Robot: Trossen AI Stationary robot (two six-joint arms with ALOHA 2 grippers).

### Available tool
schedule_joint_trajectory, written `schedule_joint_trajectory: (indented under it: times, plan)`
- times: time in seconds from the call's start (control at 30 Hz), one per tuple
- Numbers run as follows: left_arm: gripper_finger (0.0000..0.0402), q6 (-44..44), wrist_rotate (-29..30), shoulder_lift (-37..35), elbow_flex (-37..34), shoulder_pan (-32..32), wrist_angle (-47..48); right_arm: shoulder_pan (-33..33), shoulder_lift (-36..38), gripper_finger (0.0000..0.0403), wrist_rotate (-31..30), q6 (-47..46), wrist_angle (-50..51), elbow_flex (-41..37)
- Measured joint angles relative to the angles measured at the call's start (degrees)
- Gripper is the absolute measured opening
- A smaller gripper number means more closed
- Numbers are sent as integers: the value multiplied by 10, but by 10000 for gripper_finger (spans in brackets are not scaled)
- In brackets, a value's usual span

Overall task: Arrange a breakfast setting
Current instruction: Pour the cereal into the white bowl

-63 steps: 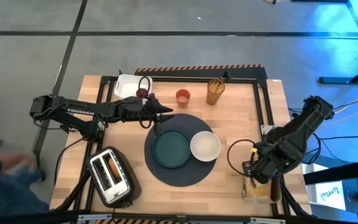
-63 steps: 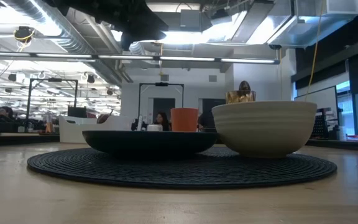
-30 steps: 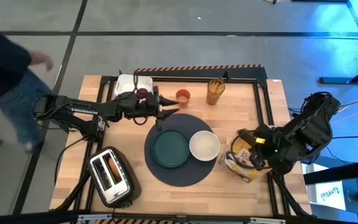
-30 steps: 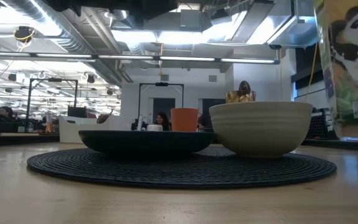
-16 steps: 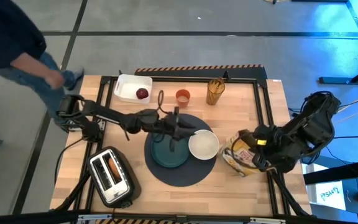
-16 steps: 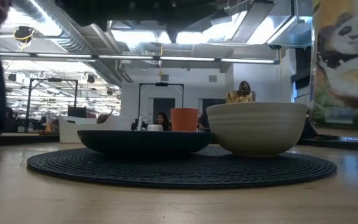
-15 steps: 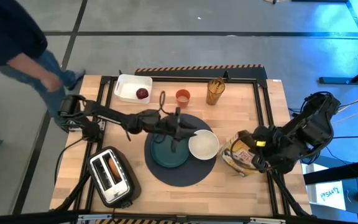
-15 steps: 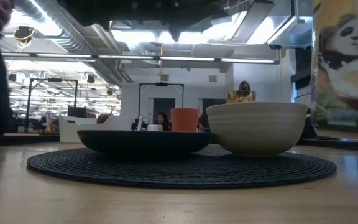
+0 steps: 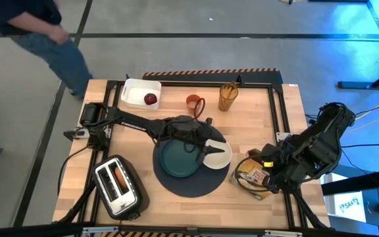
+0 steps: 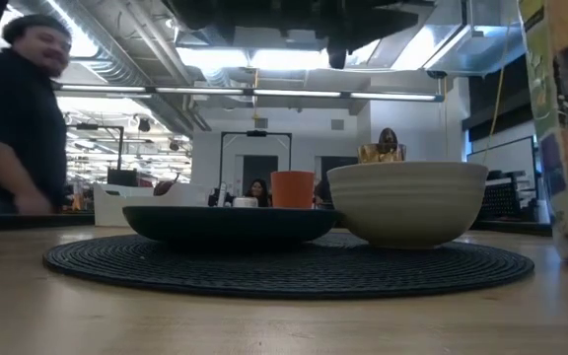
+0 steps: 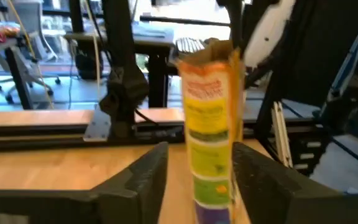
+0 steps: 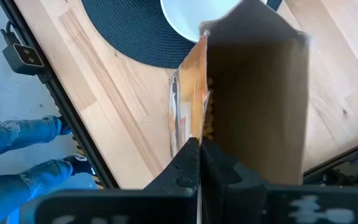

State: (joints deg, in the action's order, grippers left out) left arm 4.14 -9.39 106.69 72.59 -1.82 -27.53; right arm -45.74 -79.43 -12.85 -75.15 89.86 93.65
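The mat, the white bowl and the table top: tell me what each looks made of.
The mat looks like woven fibre or vinyl cord, dark grey and matte, given its fine ribbed rings. The white bowl looks like glazed ceramic or stoneware, off-white with faint horizontal ridges and a soft sheen. The table top looks like light wood, with visible plank grain lines.

No word or number reads clearly anywhere. The cereal box [image 11: 209, 127] carries colored bands of print too blurred to make out, and the white tag [image 9: 349, 207] beyond the counter's right edge shows unreadable handwriting.
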Motion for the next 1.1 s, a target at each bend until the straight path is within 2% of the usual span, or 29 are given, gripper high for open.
schedule_joint_trajectory:
  times: [0.2, 0.37, 0.43, 0.53, 0.67, 0.9, 1.0, 1.1]
  plan:
    - [281, 22, -7, 19, 20, 3, -2, 0, -2, 0, -1, 4, 1, 0]
    - [338, 16, -15, 89, 72, -19, -1, 0, -2, 0, -1, 6, 1, 0]
    - [351, 8, 3, 123, 101, -30, -1, 0, -2, 2, -5, 6, 0, 0]
    - [360, -6, 41, 169, 146, -43, 1, -1, -4, 15, -11, 5, -7, 0]
    - [361, 2, 45, 216, 203, -49, -2, -1, -4, 53, -4, 8, -11, 0]
    - [361, 17, -43, 262, 245, -50, 0, -1, -4, 115, 9, 21, -17, 0]
    - [355, 14, -49, 262, 246, -51, 3, -1, -4, 126, 9, 25, -17, 0]
    - [333, -8, -47, 261, 246, -51, 9, 0, -4, 128, -6, 36, -19, 0]
